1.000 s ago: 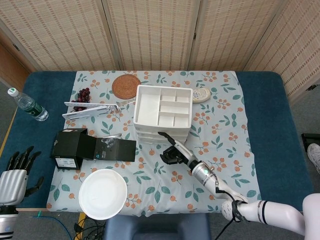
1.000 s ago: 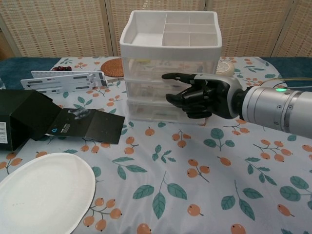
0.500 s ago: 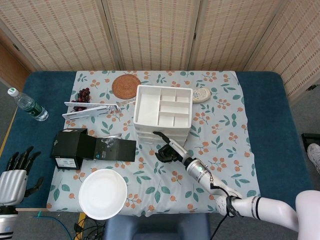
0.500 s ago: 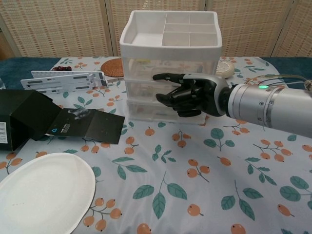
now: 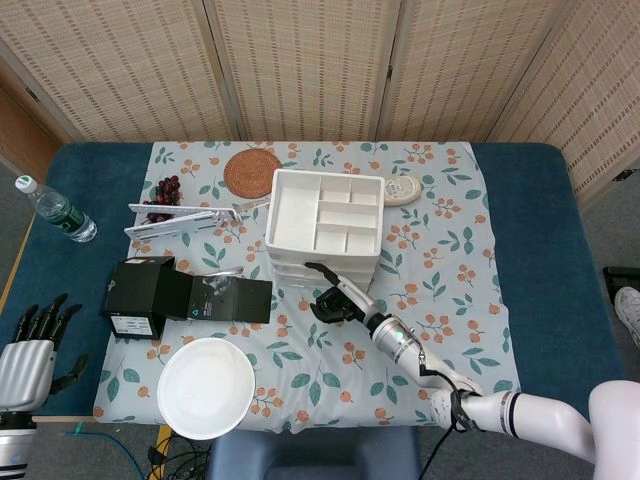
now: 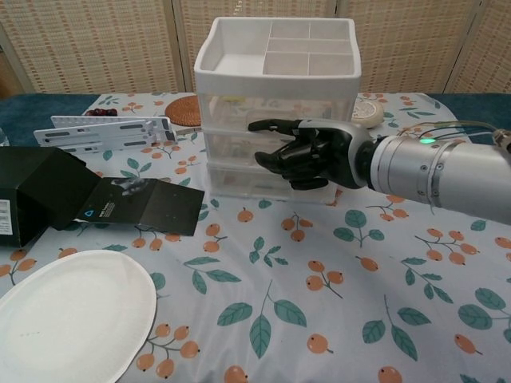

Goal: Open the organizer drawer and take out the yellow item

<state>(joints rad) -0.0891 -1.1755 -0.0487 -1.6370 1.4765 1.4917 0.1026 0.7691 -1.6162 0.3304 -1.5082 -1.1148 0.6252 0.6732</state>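
Observation:
The white organizer (image 5: 290, 262) (image 6: 239, 182) stands mid-table with a divided tray on top and its translucent drawers all closed. A faint yellowish shape (image 6: 232, 101) shows behind the top drawer's front. My right hand (image 5: 335, 303) (image 6: 307, 153) hovers right at the front of the middle drawer. Its fingers are loosely curled and apart, with one stretched left along the drawer front, and it holds nothing. I cannot tell whether it touches the drawer. My left hand (image 5: 30, 350) hovers over the table's near-left corner, fingers spread and empty.
A black box with its flap open (image 5: 140, 297) (image 6: 40, 191) and a white plate (image 5: 205, 387) (image 6: 68, 311) lie to the left front. Behind them are a white rack (image 5: 185, 217), dark grapes (image 5: 165, 190), a woven coaster (image 5: 251, 172) and a water bottle (image 5: 55, 210).
My right hand has moved slightly left in front of the drawers. The drawers stay closed. The left hand has not moved.

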